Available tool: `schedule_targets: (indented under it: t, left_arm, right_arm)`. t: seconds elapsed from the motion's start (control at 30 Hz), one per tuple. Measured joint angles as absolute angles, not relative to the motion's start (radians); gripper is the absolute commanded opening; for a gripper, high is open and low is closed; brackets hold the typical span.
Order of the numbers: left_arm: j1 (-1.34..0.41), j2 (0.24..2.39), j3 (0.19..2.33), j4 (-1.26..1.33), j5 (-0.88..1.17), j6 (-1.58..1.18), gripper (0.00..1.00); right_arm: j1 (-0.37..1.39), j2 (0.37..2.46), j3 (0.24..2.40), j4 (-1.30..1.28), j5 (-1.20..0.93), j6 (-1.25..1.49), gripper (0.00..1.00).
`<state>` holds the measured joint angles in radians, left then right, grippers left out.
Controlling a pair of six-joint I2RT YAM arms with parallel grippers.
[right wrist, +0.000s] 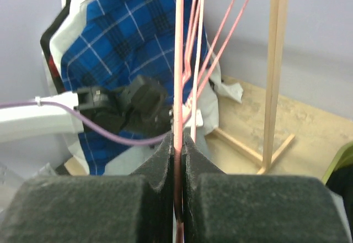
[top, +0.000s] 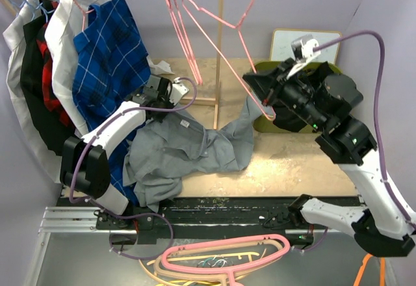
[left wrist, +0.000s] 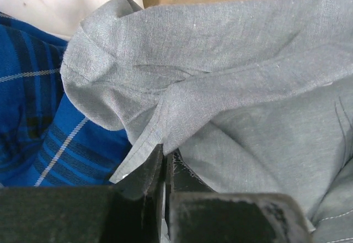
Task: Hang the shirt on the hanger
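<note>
The grey shirt (top: 188, 149) lies crumpled on the table, one sleeve trailing right toward my right arm. My left gripper (top: 158, 93) is at the shirt's upper left edge. In the left wrist view it (left wrist: 165, 157) is shut on a fold of the shirt (left wrist: 231, 88). My right gripper (top: 261, 96) is raised over the table's right half, shut on the lower end of a thin pink hanger (top: 221, 32) whose hook points up. In the right wrist view the hanger wire (right wrist: 178, 61) runs straight up from between the shut fingers (right wrist: 193, 160).
A blue checked shirt (top: 107, 58), a black garment (top: 32, 71) and white cloth hang on the rack at back left. More thin pink hangers (top: 177, 26) hang by the wooden post (top: 220, 45). Thick pink hangers (top: 227, 257) lie in front. A white board (top: 286, 42) stands at back right.
</note>
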<state>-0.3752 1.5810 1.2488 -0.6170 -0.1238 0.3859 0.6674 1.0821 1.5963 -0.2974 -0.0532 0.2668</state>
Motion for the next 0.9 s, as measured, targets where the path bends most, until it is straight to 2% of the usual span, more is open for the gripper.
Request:
schedule_targets:
  t: [0.1, 0.23, 0.47, 0.6, 0.9]
  left_arm:
    - [-0.375, 1.582, 1.25, -0.622, -0.12, 0.385, 0.0]
    - [-0.376, 1.577, 1.267, -0.652, -0.098, 0.384, 0.0]
    - [-0.376, 1.499, 1.345, -0.722, -0.01, 0.364, 0.0]
    - [-0.376, 1.464, 1.383, -0.739, 0.028, 0.35, 0.0]
    - [-0.376, 1.46, 1.391, -0.781, 0.053, 0.332, 0.0]
  right_arm:
    - [0.667, 0.982, 1.465, -0.308, -0.056, 0.3, 0.0]
    - [0.667, 0.81, 1.188, -0.343, -0.075, 0.392, 0.0]
    - [0.667, 0.546, 0.799, -0.355, -0.185, 0.595, 0.0]
    - [0.667, 0.487, 0.762, -0.329, -0.24, 0.65, 0.0]
    - [0.668, 0.551, 0.739, -0.177, -0.337, 0.691, 0.0]
